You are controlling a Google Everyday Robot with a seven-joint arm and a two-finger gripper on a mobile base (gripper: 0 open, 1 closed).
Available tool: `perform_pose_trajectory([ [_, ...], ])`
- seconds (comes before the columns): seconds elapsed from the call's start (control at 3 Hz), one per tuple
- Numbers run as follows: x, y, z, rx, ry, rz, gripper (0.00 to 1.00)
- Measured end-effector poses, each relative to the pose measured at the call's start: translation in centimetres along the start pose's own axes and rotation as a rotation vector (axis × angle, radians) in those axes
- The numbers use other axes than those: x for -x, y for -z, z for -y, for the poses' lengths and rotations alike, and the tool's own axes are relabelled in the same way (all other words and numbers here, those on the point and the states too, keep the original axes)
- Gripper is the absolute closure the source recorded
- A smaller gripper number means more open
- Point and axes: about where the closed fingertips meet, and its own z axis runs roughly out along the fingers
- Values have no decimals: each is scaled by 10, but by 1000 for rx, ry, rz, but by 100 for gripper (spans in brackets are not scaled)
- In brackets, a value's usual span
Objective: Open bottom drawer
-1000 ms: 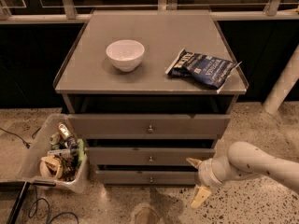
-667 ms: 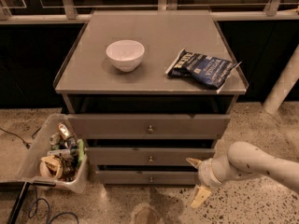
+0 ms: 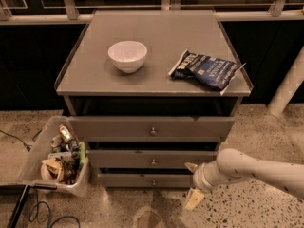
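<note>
The bottom drawer (image 3: 126, 180) sits lowest in the grey cabinet (image 3: 156, 87), just above the speckled floor (image 3: 118, 208). Its slim front is flush with the cabinet frame, so it looks fully shut, and its small round knob (image 3: 153, 182) is untouched.

Over the last second almost nothing has changed. The drawer front has not moved, and the gripper (image 3: 192, 183) has mainly sunk a little, edging slightly leftward toward the cabinet. It hangs low at the right end of the bottom drawer's front, near the cabinet's lower right corner. Its two fingers (image 3: 194, 199) are spread wide, one above the other, and hold nothing. The pull has therefore not begun, and this appears to be the approach. The knob lies to the gripper's left, so the arm (image 3: 256, 167) probably has to travel further along the front before the jaws can close on it.

Just above are the middle drawer (image 3: 123, 159) and the top drawer (image 3: 109, 127), each with a similar centre knob, so picking the wrong knob is a risk. A white bowl (image 3: 127, 56) and a blue snack bag (image 3: 205, 69) lie apart on the cabinet top. A clear bin (image 3: 35, 148) of rubbish stands against the cabinet's left side, and cables (image 3: 40, 213) trail beside it. Nothing lies on the floor directly in front of the drawer.
</note>
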Motion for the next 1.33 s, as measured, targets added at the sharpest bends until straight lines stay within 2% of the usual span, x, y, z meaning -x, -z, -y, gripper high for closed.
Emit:
perform_pose_trajectory([
  [0.33, -24, -33, 14, -52, -57, -10, 0],
  [0.67, -44, -60, 19, -63, -82, 30, 0],
  [1.0, -61, -85, 15, -37, -71, 94, 0],
  [1.33, -85, -138, 6, -17, -53, 100, 0],
])
